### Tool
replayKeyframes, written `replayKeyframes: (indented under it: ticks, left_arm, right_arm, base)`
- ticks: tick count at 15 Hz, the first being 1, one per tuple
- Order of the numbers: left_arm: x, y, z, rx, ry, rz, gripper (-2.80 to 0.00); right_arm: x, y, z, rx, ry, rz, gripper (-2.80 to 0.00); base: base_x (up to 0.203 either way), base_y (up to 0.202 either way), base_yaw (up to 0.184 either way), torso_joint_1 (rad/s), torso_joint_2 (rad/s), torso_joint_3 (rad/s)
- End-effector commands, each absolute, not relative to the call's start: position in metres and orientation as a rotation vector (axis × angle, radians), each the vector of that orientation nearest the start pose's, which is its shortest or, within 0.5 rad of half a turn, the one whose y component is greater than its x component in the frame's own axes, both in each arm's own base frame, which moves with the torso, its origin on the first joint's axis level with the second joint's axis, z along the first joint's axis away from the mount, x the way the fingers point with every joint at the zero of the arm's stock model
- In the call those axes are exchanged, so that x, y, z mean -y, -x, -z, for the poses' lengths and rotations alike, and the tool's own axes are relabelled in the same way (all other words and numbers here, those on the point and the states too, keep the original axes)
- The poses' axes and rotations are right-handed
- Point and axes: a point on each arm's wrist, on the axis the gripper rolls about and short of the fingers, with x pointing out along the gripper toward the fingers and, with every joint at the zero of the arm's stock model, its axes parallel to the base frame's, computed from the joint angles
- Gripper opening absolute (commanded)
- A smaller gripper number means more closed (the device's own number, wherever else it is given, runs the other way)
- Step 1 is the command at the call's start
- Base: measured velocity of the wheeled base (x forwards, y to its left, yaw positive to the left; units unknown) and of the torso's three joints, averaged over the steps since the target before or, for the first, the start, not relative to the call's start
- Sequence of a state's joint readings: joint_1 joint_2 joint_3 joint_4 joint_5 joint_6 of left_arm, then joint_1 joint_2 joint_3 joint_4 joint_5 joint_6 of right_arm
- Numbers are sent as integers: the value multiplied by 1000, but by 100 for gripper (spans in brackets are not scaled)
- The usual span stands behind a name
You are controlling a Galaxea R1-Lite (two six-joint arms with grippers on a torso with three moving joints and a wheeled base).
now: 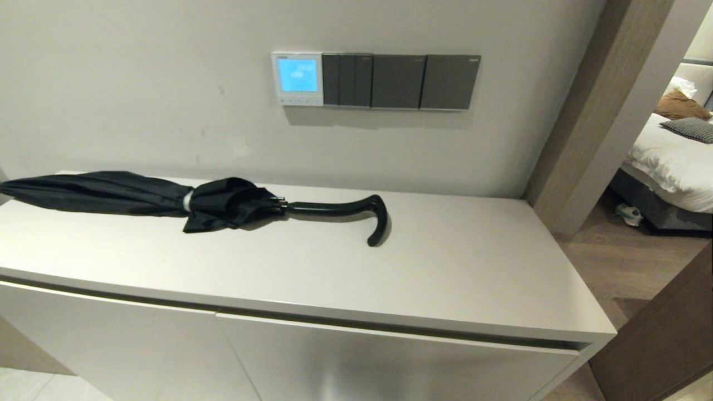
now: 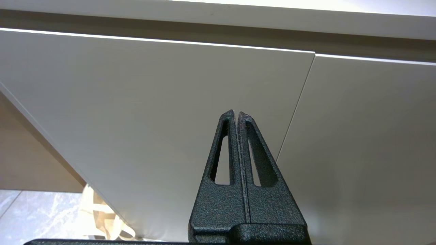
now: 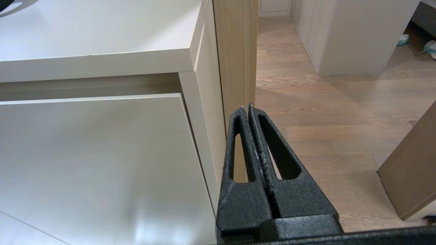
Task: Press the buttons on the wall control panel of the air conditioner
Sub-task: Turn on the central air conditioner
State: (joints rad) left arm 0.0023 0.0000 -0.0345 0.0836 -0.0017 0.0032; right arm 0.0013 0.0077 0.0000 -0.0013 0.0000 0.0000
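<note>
The air conditioner's wall control panel (image 1: 297,78) is a small white square with a glowing light-blue screen, on the wall above the cabinet. Its buttons (image 1: 297,101) form a row of tiny pale keys along its bottom strip. Neither arm shows in the head view. My left gripper (image 2: 236,112) is shut and empty, low in front of the cabinet's doors. My right gripper (image 3: 247,107) is shut and empty, low by the cabinet's right front corner. The panel is out of both wrist views.
Dark grey switch plates (image 1: 398,81) adjoin the panel on its right. A folded black umbrella (image 1: 167,197) with a hooked handle lies on the white cabinet top (image 1: 445,267) below the panel. A wooden door frame (image 1: 590,111) stands to the right, with a bedroom beyond.
</note>
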Motion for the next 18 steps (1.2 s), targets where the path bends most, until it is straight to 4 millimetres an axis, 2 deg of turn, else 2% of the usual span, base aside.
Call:
replayKeyframes:
  ticks: [1, 18]
  left_arm:
    - [0, 26, -76, -51, -3, -1, -280]
    - [0, 26, -76, -50, -4, -3, -280]
  right_arm:
    - [0, 22, -75, -9, 0, -2, -280]
    - [0, 22, -76, -8, 0, -2, -280]
  base:
    - [0, 0, 0, 0, 0, 0]
    - [0, 0, 0, 0, 0, 0]
